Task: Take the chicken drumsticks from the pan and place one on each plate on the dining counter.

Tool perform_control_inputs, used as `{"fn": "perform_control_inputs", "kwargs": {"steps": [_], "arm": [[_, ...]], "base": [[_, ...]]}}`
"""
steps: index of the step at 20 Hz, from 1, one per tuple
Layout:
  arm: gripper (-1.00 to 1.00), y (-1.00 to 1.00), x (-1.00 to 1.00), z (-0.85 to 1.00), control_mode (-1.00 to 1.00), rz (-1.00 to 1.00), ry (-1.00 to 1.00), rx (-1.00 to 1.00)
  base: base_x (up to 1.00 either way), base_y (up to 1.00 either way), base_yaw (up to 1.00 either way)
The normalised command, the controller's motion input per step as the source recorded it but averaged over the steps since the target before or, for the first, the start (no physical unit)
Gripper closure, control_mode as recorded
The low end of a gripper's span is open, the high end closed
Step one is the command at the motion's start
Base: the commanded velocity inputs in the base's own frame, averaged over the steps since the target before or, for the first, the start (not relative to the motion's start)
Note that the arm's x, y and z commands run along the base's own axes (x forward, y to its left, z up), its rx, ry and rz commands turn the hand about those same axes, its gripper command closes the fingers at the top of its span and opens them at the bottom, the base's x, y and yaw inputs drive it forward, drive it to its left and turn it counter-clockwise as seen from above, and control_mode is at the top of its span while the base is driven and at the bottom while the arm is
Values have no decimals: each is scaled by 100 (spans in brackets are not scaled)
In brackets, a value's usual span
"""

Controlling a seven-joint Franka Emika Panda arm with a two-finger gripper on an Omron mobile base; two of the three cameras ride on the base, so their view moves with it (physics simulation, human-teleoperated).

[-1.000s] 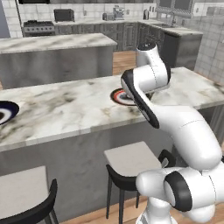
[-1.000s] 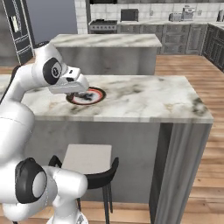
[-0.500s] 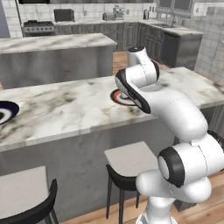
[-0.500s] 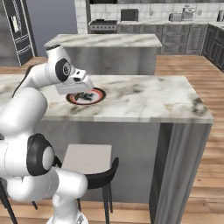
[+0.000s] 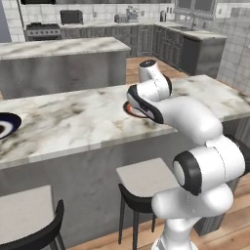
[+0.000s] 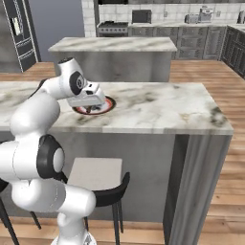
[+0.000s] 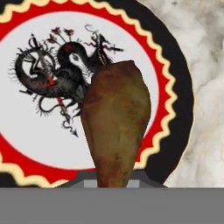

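You find no readable text, label, brand, number or sign anywhere here. The nearest thing to a mark is the decoration on the round plate with a black rim, red scalloped band and white centre (image 7: 39, 131): a black dragon figure with red touches (image 7: 57, 74), a picture only, carrying no letters or digits. On the appliances along the back wall, far behind that plate, any markings are too small and blurred for you to read.
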Motion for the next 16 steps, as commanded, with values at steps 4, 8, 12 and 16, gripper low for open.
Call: {"fn": "perform_control_inputs", "kwargs": {"steps": [4, 8, 12, 16], "arm": [[100, 0, 29, 0, -100, 0, 0, 0], [100, 0, 18, 0, -100, 0, 0, 0], [100, 1, 16, -4, -100, 0, 0, 0], [100, 6, 15, -19, -100, 0, 0, 0]], "base": [[0, 0, 0], [0, 0, 0], [0, 0, 0], [0, 0, 0]]}}
